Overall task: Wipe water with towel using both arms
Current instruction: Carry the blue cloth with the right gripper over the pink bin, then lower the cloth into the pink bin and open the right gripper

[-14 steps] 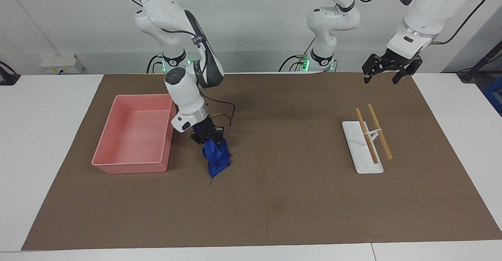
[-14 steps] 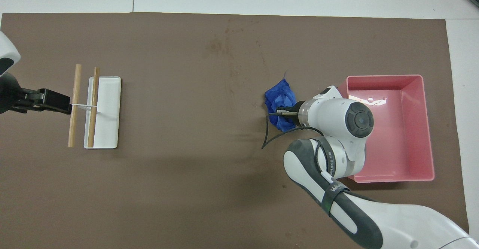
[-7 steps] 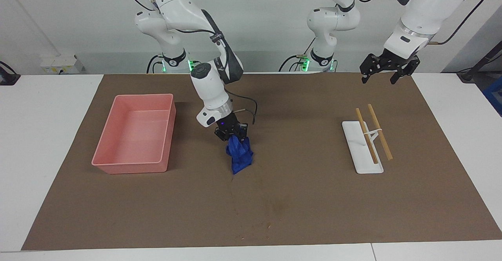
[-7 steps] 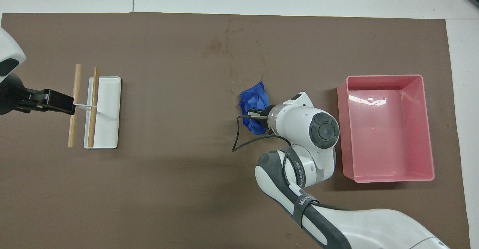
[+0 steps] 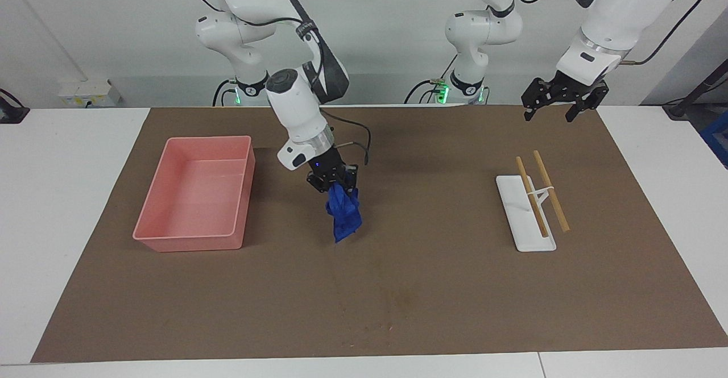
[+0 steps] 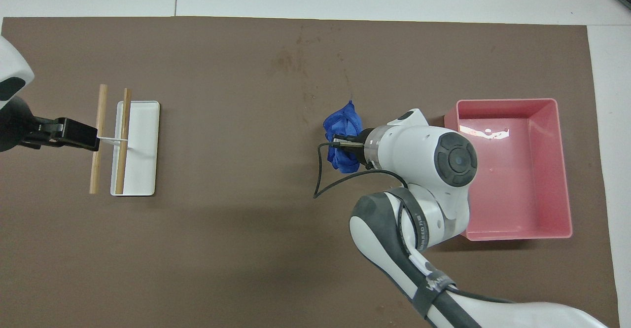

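Nearest the robots we see the left gripper (image 5: 556, 108) hanging in the air with its fingers spread and nothing in them, up over the mat's edge at the left arm's end of the table, while that arm waits. A little farther out, the right gripper (image 5: 336, 183) is clenched on the top of the towel (image 5: 344, 214), and the blue cloth dangles from it in a crumpled bunch, its lowest tip right at the brown mat (image 5: 398, 287); we cannot tell whether that tip touches the mat or hangs just clear of it. From above the towel (image 6: 343, 138) shows over the middle of the mat, beside the pink tray (image 6: 563, 170) but apart from it. The tray (image 5: 149, 207) sits toward the right arm's end of the mat. Toward the left arm's end lies a white tray (image 5: 512, 207) with two wooden sticks (image 5: 550, 190) propped across a small stand on it. Farther out still, near the mat's edge away from the robots, we make out faint dark stains (image 6: 286, 61) on the bare brown surface.
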